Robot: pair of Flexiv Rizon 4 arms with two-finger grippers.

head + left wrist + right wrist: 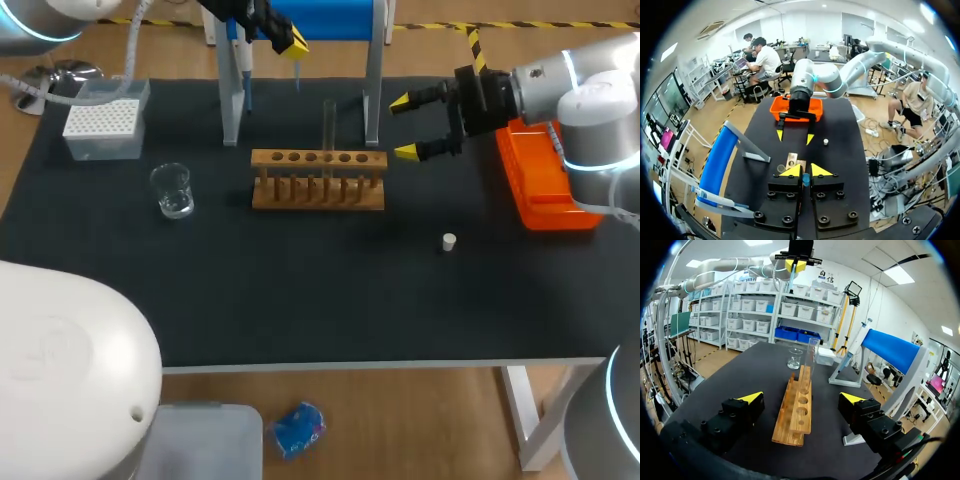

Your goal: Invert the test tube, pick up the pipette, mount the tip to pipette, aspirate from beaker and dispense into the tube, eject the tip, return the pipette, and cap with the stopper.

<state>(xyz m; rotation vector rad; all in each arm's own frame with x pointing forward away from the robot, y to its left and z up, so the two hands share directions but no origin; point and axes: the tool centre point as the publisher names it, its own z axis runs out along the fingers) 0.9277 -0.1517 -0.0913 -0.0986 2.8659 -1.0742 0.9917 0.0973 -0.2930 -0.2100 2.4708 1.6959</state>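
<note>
the test tube stands upright in the wooden rack, so step 1 looks done. the left gripper is clamped on a thin blue pipette tip, high above the rack; the pipette hangs on the blue stand. the right gripper hangs spread wide just beside the rack. the stopper lies on the mat, so at least capping is left.

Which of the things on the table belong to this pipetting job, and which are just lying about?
Job: test tube, rack, pipette, tip box, beaker, stopper, blue stand.
Lying about: orange tray, perhaps; it may catch ejected tips.
</note>
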